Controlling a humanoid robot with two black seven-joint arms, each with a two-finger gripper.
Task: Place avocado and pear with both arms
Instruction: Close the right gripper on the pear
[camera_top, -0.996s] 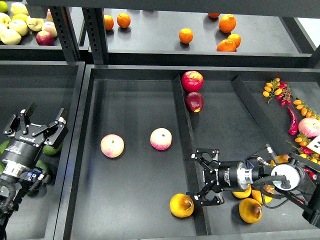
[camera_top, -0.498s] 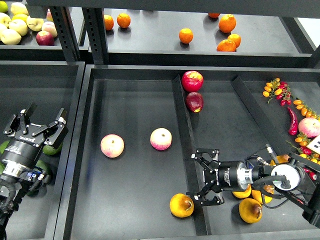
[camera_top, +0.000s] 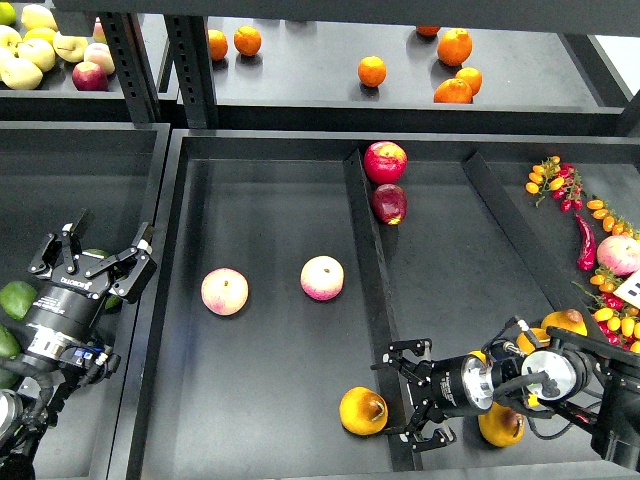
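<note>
The pear (camera_top: 362, 410), orange-yellow with a brown spot, lies at the front of the middle tray compartment, against the divider. My right gripper (camera_top: 405, 395) is open and empty just to its right, fingers spread over the divider and not closed on the pear. Dark green avocados (camera_top: 15, 298) lie in the left tray, one partly hidden behind my left arm. My left gripper (camera_top: 100, 250) is open and empty above that tray, to the right of the avocados.
Two peaches (camera_top: 224, 291) (camera_top: 322, 278) lie in the middle compartment. Two red apples (camera_top: 385, 161) sit by the divider (camera_top: 372, 270). More orange-yellow fruit (camera_top: 500, 425) lies under my right arm. Chillies and small tomatoes (camera_top: 585, 240) lie at right. Oranges (camera_top: 372, 70) and pale apples (camera_top: 40, 50) are on the back shelf.
My right gripper has moved toward the front edge and now sits lower beside the pear. My left gripper has shifted slightly right and forward, uncovering more of the avocados.
</note>
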